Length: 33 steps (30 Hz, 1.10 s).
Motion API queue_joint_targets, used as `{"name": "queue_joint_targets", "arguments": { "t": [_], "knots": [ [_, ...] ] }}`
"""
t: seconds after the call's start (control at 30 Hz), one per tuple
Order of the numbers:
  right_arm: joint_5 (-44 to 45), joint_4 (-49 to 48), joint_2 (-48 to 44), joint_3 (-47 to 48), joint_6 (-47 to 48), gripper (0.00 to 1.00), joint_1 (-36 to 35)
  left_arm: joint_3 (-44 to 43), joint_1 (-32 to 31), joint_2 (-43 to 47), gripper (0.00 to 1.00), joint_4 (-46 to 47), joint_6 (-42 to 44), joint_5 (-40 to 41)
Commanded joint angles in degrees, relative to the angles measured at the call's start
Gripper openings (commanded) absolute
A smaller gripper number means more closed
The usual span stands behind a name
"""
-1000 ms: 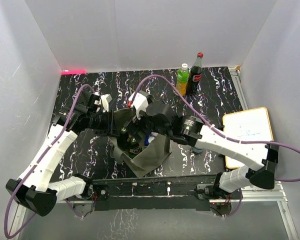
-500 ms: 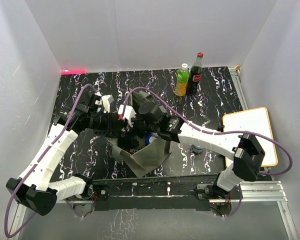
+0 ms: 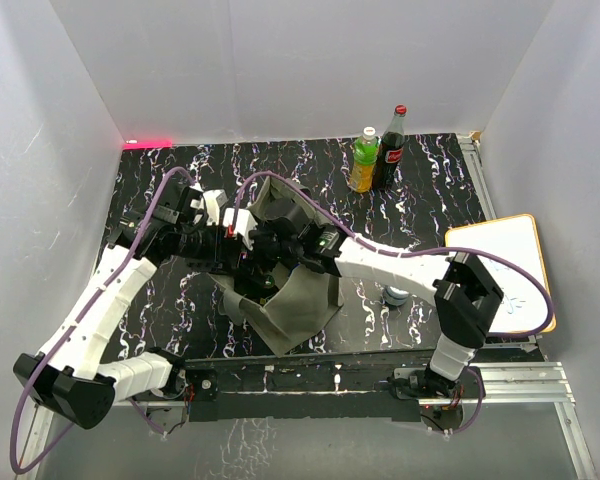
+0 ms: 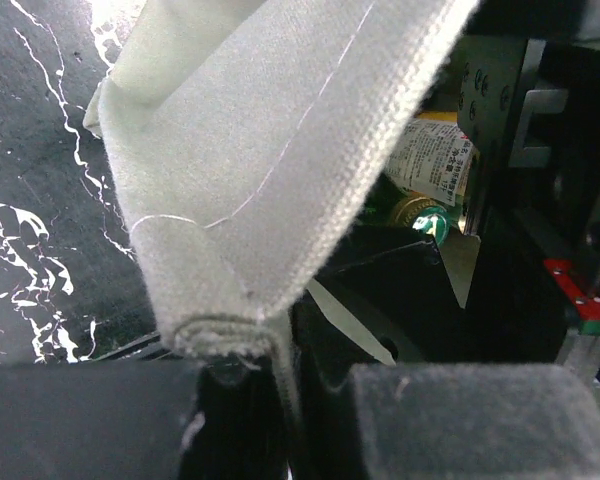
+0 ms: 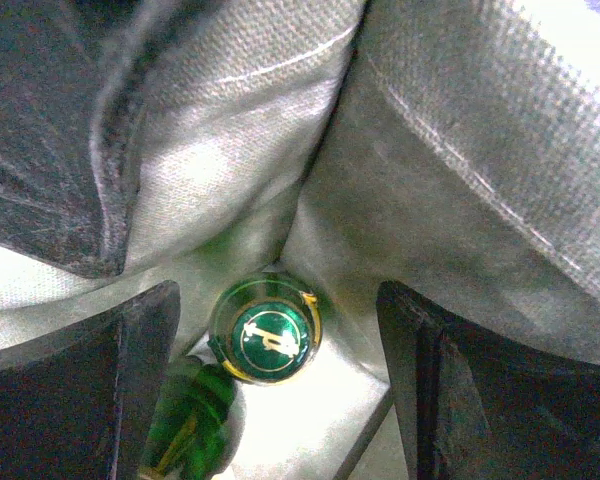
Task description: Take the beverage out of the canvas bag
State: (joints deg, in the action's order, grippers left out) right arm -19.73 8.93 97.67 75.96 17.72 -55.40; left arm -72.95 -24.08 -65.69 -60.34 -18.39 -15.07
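Note:
The olive-grey canvas bag (image 3: 300,305) sits at the table's near middle, its mouth held open. My left gripper (image 3: 232,250) is shut on the bag's rim; the pinched folded edge (image 4: 220,330) shows in the left wrist view. My right gripper (image 3: 262,258) is inside the bag's mouth, open, its fingers either side of and above a green bottle's cap (image 5: 267,338). The green glass bottle (image 4: 427,212) stands inside the bag, its label and cap showing past the fabric. The fingers do not touch the cap.
A yellow-green bottle (image 3: 365,160) and a dark cola bottle (image 3: 391,147) stand at the back of the table. A white board (image 3: 500,270) with an orange edge lies at the right. A small round grey object (image 3: 396,296) sits beside the right arm.
My right arm has swung left and reached deeper into the bag's mouth. My left gripper has closed on the bag's rim.

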Motion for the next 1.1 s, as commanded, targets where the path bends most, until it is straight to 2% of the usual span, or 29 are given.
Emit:
{"name": "queue_joint_targets", "arguments": {
  "t": [0.0, 0.13, 0.27, 0.47, 0.7, 0.9, 1.07],
  "knots": [
    [1.32, -0.32, 2.00, 1.27, 1.00, 0.78, 0.02, -2.44, 0.08, 0.37, 0.06, -1.01, 1.67, 1.17],
    [0.64, 0.21, 1.96, 0.81, 0.56, 0.64, -0.06, -2.46, 0.08, 0.23, 0.06, -0.62, 1.87, 1.50],
    [1.89, 0.42, 0.18, 0.67, -1.21, 0.42, 0.03, -3.05, 0.08, -0.14, 0.05, -0.42, 1.47, 1.97],
    [6.11, -6.19, -4.83, -1.19, -9.68, 0.10, 0.21, -2.93, 0.08, -0.08, 0.05, -0.14, 1.00, 2.10],
    [7.87, -7.74, -7.13, 1.29, -17.58, 0.08, 0.32, -4.57, 0.08, -1.23, 0.05, -0.13, 0.88, 3.02],
    [16.80, -8.15, -9.50, 3.07, -24.51, 0.08, 0.45, -5.48, 0.13, -1.91, 0.05, -0.14, 0.82, 3.42],
    [22.80, -4.83, -10.42, 7.32, -30.17, 0.08, 0.38, -5.63, 0.08, -2.39, 0.05, -0.22, 0.48, 3.38]
  ]
}}
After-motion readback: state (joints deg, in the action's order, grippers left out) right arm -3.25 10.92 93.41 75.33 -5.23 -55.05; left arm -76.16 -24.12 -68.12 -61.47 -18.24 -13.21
